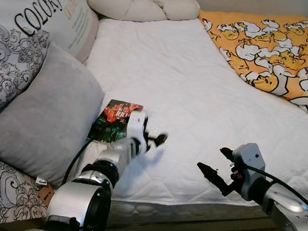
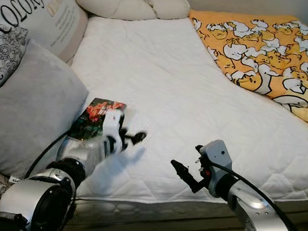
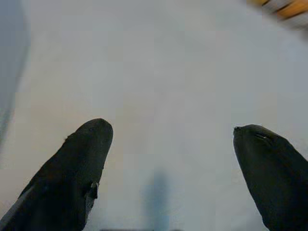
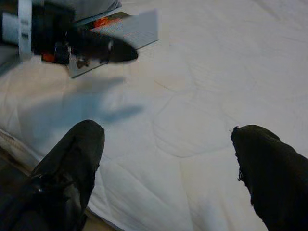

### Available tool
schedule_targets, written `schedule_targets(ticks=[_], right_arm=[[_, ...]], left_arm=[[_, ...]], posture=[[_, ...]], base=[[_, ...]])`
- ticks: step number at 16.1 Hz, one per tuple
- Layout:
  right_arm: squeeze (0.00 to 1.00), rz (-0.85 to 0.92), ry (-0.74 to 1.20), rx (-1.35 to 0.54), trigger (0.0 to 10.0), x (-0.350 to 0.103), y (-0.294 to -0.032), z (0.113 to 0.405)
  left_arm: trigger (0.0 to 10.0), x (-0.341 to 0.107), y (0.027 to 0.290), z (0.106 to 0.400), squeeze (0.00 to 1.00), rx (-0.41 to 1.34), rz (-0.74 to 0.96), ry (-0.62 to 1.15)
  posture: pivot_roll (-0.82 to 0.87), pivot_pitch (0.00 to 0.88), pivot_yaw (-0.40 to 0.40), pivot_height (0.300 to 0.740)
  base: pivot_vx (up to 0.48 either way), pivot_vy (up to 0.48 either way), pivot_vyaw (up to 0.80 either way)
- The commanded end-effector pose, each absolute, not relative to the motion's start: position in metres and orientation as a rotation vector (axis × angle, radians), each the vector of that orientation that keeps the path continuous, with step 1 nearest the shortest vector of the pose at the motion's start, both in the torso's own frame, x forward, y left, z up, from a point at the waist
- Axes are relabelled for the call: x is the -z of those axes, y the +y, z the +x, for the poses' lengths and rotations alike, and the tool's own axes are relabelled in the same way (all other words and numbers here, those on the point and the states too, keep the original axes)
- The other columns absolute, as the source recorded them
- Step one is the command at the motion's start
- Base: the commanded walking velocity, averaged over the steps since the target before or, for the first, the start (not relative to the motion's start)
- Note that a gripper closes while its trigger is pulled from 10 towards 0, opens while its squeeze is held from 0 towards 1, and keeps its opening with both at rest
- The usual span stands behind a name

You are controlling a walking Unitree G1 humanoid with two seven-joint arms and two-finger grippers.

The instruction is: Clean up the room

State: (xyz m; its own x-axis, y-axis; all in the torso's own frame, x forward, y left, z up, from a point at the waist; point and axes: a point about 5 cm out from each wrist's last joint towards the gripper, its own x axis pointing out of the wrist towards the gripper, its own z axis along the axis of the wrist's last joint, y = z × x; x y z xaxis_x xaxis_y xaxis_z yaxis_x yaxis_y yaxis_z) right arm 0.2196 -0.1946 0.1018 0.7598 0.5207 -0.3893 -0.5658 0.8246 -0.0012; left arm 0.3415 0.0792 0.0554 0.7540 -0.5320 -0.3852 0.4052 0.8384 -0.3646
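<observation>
A book (image 1: 111, 120) with red flowers on its cover lies flat on the white mattress (image 1: 188, 86), next to the grey pillow. My left gripper (image 1: 152, 131) hovers blurred at the book's right edge. Its fingers stand open over bare sheet in the left wrist view (image 3: 168, 130). My right gripper (image 1: 211, 157) is open above the bed's front edge, well right of the book and holding nothing. In the right wrist view the book (image 4: 134, 29) lies ahead of it, with a finger of the left gripper (image 4: 103, 48) in front.
A grey pillow (image 1: 43, 118) and patterned cushions (image 1: 9, 73) are stacked at the left. A lettered cushion (image 1: 50, 13) and a cream bolster (image 1: 135, 6) sit at the head. An orange duck-print blanket (image 1: 275, 50) covers the far right. The mattress edge (image 1: 189, 210) runs along the front.
</observation>
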Motion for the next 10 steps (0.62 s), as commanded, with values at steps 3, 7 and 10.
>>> schedule_targets(ticks=[3, 7, 10], right_arm=[[0.00, -0.106, 0.353, -0.570, 10.0, -0.095, -0.184, 0.229], [0.00, -0.092, 0.357, -0.472, 10.0, -0.084, -0.176, 0.243], [0.00, -0.066, 0.339, -0.491, 10.0, -0.085, -0.171, 0.245]], left_arm=[[10.0, -0.072, 0.112, 0.349, 0.00, 0.480, -0.232, 0.343], [10.0, -0.052, 0.170, 0.343, 0.00, 0.173, 0.045, 0.442], [10.0, -0.048, 0.182, 0.340, 1.00, 0.125, 0.021, 0.460]], posture=[[-0.14, 0.000, 0.024, 0.740], [-0.10, 0.000, 0.018, 0.740], [-0.10, 0.000, 0.007, 0.740]], base=[[0.000, 0.000, 0.00], [0.000, 0.000, 0.00], [0.000, 0.000, 0.00]])
